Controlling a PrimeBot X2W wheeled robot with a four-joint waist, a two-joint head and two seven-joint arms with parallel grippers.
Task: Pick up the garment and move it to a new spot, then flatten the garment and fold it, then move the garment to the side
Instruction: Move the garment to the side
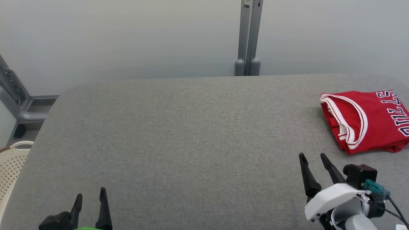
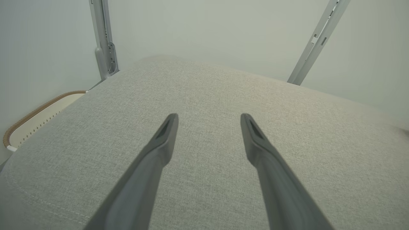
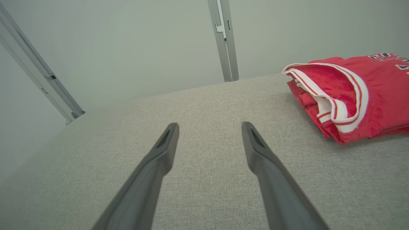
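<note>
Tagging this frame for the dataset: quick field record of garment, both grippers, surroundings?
surface: grey fabric table
garment: red jersey, white trim, dark lettering
garment state: folded, lying at the table's right side
left gripper: open, empty, above bare table
right gripper: open, empty, short of the jersey, not touching
other: cream basket beside the table's left edge

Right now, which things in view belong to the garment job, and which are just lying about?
Job: red jersey, folded, on the grey padded table at its right side; left gripper and right gripper, both open, empty.
Lying about: cream perforated basket at the table's left; grey metal posts behind.
</note>
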